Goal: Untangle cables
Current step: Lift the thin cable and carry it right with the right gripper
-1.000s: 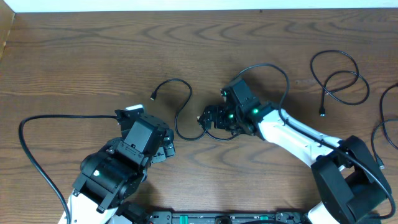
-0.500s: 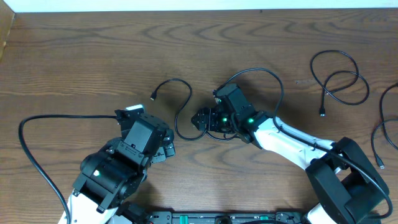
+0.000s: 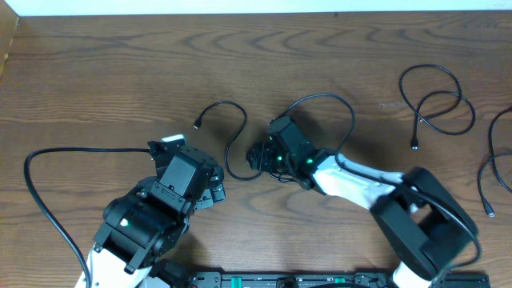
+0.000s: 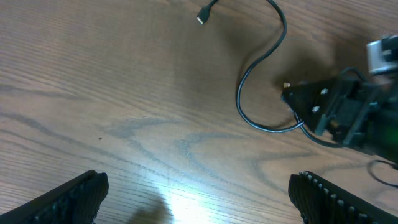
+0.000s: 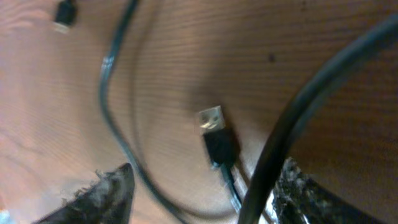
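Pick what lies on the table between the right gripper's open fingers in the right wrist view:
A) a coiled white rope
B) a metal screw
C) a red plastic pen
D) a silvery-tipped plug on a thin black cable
D: the silvery-tipped plug on its thin black cable rests on the brown wooden table, in the gap ahead of the right gripper, whose fingers stand wide apart and are not clamped on it.
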